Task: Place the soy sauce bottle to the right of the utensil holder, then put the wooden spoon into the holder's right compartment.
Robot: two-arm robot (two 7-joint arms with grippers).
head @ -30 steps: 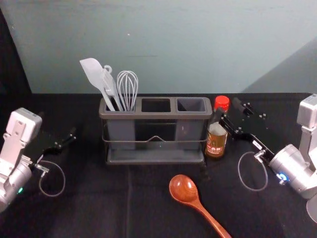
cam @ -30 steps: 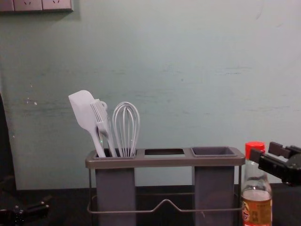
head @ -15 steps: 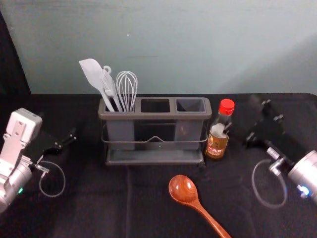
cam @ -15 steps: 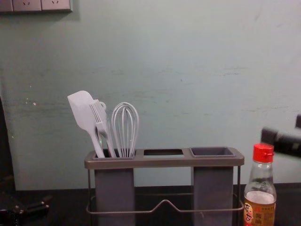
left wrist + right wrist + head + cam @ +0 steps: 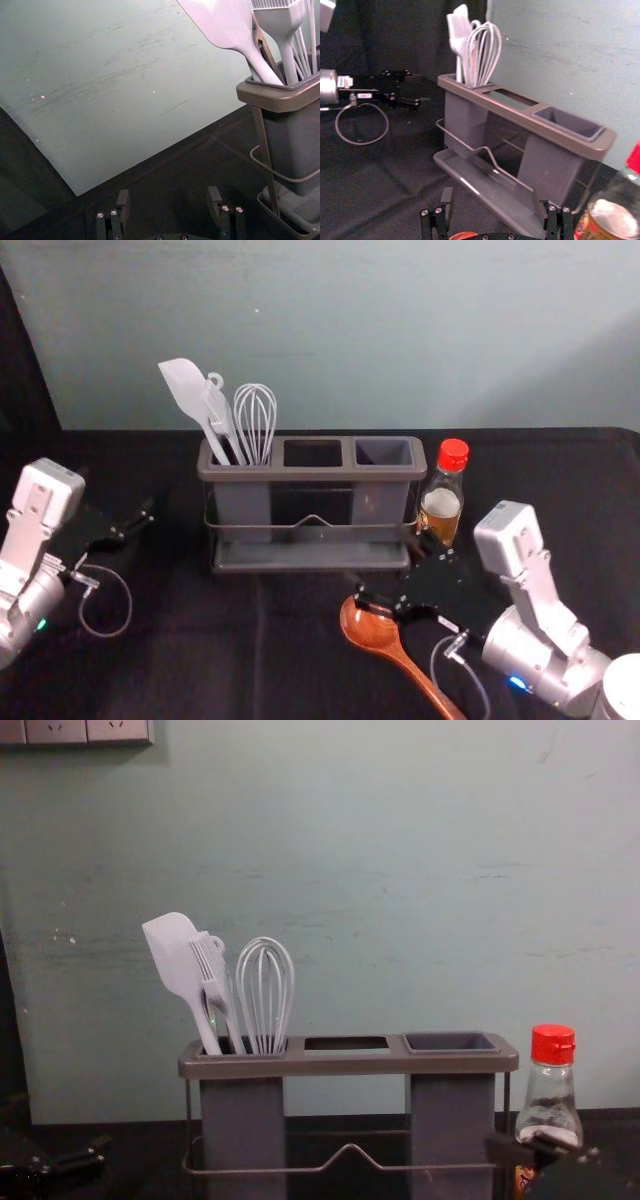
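The counter [image 5: 180, 670] is extending beneath both pairs of jaws. The utensil holder [image 5: 318, 476] is standing on it, beyond the right jaws and to their left; its right compartment [image 5: 385, 452] is lying directly beyond them. The right gripper [image 5: 385, 565] is reaching forward and to the left, its jaws spreading apart with nothing between them. The left gripper [image 5: 169, 192] is idling left of the holder, well away from the spoon, its jaws also standing apart. The soy sauce bottle [image 5: 441, 502] is standing upright beyond the right jaws and to their right, beside the holder; contact with the jaws cannot be confirmed. The wooden spoon [image 5: 385, 642] is resting below the right jaws, on the robot's side of them. Its bowl is lying nearest them, under one jaw tip, while its long axis is running back and to the right along the handle. The coming move is calling for the nearer right gripper to be backing toward the handle, turning to close across that axis, and avoiding the bottle.
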